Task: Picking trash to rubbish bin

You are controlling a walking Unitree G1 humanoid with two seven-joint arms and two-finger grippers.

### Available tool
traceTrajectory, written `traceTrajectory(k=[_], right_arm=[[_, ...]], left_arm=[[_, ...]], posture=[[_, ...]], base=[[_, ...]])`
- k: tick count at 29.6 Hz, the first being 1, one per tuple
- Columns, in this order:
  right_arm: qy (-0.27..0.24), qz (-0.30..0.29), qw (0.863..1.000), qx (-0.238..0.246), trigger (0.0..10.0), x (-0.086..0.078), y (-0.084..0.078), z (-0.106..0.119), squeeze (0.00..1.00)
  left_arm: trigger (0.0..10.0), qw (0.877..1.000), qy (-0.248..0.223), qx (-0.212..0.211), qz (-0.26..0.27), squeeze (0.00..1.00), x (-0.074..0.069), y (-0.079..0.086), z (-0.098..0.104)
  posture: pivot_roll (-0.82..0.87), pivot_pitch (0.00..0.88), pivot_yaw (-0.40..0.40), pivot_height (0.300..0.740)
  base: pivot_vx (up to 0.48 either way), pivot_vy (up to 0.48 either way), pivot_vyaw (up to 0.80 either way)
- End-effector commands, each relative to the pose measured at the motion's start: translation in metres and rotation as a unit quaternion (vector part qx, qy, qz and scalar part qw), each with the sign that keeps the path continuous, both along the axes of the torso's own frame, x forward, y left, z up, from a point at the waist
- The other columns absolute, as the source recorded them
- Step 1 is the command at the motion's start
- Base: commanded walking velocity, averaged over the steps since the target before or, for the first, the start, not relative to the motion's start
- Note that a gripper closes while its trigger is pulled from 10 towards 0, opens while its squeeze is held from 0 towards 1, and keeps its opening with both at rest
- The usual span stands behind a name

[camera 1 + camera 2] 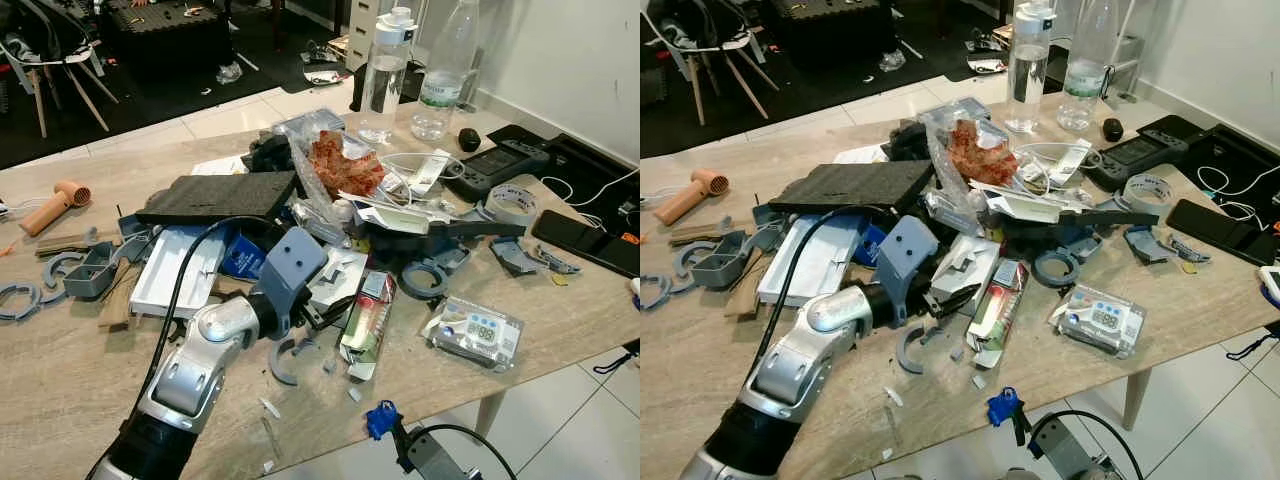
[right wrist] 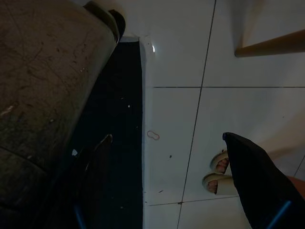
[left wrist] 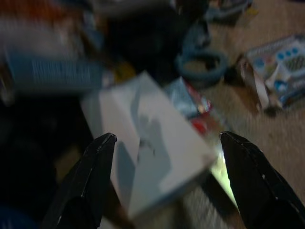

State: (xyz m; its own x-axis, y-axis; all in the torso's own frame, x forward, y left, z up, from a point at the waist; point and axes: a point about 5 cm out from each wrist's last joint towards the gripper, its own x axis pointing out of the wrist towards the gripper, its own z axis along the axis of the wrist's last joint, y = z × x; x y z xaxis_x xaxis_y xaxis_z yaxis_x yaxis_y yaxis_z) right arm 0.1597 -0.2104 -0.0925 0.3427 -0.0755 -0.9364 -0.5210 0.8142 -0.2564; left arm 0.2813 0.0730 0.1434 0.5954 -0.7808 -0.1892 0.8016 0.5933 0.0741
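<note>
Left claw (image 3: pixel 162 157) wide open, empty, aimed at white box (image 3: pixel 147 143) just ahead amid clutter mid-surface (image 1: pixel 560 330), long axis diagonal between fingers. Right claw (image 2: pixel 167 167) open, hanging over floor.

Cluttered wooden table (image 1: pixel 60 370)

Two water bottles (image 1: pixel 385 75), black foam slab (image 1: pixel 220 195), drink carton (image 1: pixel 366 320), tape roll (image 1: pixel 511 203), digital timer (image 1: pixel 478 331).

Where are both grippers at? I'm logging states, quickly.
Left gripper: jaws open, empty, over the white box.
Right gripper: jaws open, empty, hanging above the floor.
</note>
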Motion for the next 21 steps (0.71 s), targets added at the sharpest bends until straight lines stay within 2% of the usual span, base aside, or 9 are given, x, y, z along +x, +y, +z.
traceTrajectory(k=[1, 5, 10, 21], right_arm=[[0.012, 0.0, 1.0, 0.006, 10.0, -0.0057, 0.0034, -0.0029, 0.0], [0.013, 0.0, 1.0, 0.008, 10.0, -0.0071, 0.006, -0.0038, 0.0], [0.013, 0.0, 1.0, 0.009, 10.0, -0.0072, 0.0071, -0.0041, 0.0], [0.014, 0.002, 1.0, 0.008, 10.0, -0.0071, 0.0064, -0.0039, 0.0]], left_arm=[[10.0, 0.999, 0.029, 0.002, 0.02, 0.0, -0.0008, 0.0037, -0.0054], [10.0, 0.997, 0.056, 0.007, 0.056, 0.0, 0.001, 0.0061, -0.0103], [10.0, 0.993, 0.067, 0.011, 0.091, 0.0, 0.0033, 0.0046, -0.0118], [10.0, 0.99, 0.092, 0.018, 0.105, 0.0, 0.0005, -0.0026, -0.015]], posture=[[0.03, 0.106, 0.035, 0.74], [0.03, 0.106, 0.035, 0.74], [0.03, 0.106, 0.035, 0.74], [0.04, 0.112, 0.035, 0.74]], base=[[0.0, 0.0, 0.0], [0.0, 0.0, 0.0], [0.0, 0.0, 0.0], [0.0, 0.0, 0.0]])
